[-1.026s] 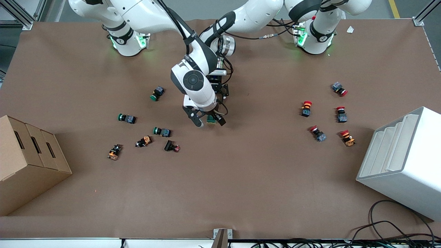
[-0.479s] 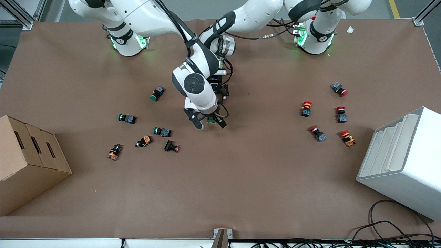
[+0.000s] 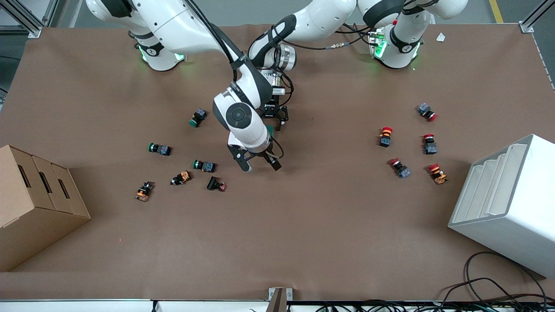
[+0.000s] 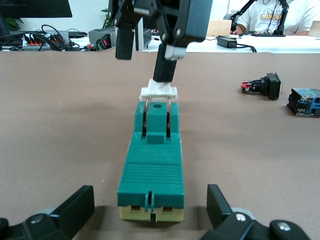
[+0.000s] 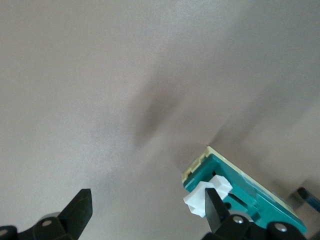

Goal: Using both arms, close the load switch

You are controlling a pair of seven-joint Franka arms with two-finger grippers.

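I have the load switch (image 4: 151, 170) lying flat on the worktop (image 3: 329, 225) about midway between the two arms' bases, largely hidden under the right arm's wrist in the front view, where only a sliver of green shows. The left wrist view gives it to me clearly: the dark-green block lies lengthwise between the two fingers of the left claw (image 4: 150, 205), its cream end closest to that claw and its white lever piece (image 4: 159, 90) at the other end. The left claw is spread wide, a finger on each side of the block with a gap to either one, so it grips nothing. The right claw (image 3: 260, 163) hangs over the lever end, also spread wide and holding nothing, but one of its fingers (image 4: 167, 60) comes down onto the white lever and touches it, while the other finger hangs beside it in the air. The right wrist view agrees, with the white piece pressed against one finger pad. Green-capped push buttons (image 3: 159, 148) lie scattered toward the right arm's end of the worktop and red-capped ones (image 3: 385, 135) toward the left arm's end, all well apart from the switch.
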